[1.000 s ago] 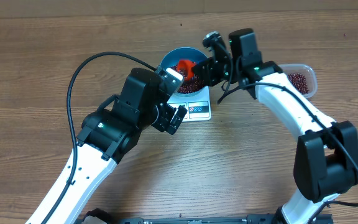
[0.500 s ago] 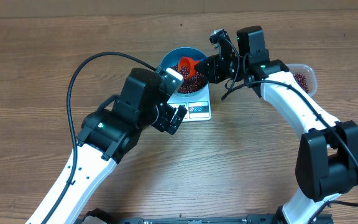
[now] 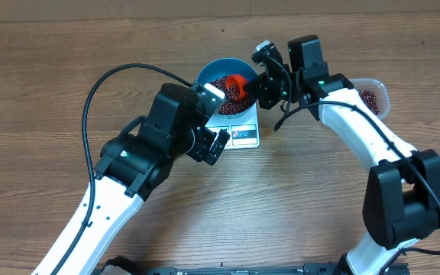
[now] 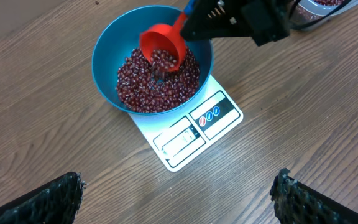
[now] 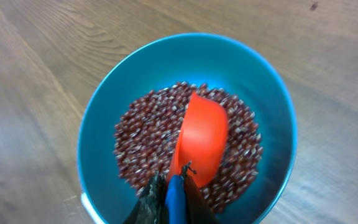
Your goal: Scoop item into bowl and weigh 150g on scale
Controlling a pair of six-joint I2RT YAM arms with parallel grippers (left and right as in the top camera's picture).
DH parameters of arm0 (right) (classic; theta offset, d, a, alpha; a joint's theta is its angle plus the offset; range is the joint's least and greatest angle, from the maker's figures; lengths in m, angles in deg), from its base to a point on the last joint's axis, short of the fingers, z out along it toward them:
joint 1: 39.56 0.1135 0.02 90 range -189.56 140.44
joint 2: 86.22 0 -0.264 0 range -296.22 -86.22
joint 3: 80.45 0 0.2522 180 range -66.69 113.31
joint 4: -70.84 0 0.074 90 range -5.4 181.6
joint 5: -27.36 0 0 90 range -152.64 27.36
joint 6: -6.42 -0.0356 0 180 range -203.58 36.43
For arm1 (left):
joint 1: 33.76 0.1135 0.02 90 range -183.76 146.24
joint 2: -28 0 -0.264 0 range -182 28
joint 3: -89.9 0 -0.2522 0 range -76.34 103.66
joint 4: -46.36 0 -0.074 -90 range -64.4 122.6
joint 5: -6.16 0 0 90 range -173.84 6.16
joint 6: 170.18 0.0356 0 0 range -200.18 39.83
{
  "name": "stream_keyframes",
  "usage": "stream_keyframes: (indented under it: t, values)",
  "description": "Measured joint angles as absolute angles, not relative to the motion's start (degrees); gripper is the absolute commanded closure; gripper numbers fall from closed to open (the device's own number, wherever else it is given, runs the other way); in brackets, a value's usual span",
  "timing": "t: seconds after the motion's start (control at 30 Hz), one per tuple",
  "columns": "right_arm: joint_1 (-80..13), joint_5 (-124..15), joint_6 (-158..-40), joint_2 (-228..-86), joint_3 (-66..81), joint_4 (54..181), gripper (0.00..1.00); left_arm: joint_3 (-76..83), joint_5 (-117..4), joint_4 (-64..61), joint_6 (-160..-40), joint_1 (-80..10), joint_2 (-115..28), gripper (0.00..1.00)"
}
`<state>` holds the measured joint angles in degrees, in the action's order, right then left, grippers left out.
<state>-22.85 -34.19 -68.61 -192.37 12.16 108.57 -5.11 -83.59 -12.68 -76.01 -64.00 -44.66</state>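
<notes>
Viewing near to far: my left claw (image 4: 179, 202) hangs with fingers wide apart, empty. Beyond it the scale (image 4: 194, 134) carries the blue bowl (image 4: 104, 68), with beans (image 4: 148, 90) heaped inside. My right claw (image 5: 169, 196) is clamped on a red scoop (image 5: 201, 140) tilted over them. A clear container (image 3: 383, 92) lies at the bowl's 3 o'clock.

Blocked above the blue bowl (image 4: 104, 62) by the red scoop (image 4: 160, 48) and right gripper (image 4: 194, 23) — open wooden table (image 4: 55, 146) in front of and beside the scale (image 4: 194, 134).
</notes>
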Motion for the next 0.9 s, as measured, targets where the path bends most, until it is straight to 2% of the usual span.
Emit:
stream_keyframes:
  t: [0.23, 0.9]
  values:
    - [-22.3, -38.0, -67.8, -192.0, 12.2, 107.2, 0.96, -5.1, -83.6, -12.7, -76.0, -64.0, -44.6, 0.01]
    - [-22.3, -34.5, -69.9, -192.0, 12.2, 108.2, 0.96, -5.1, -83.6, -12.7, -76.0, -64.0, -44.6, 0.00]
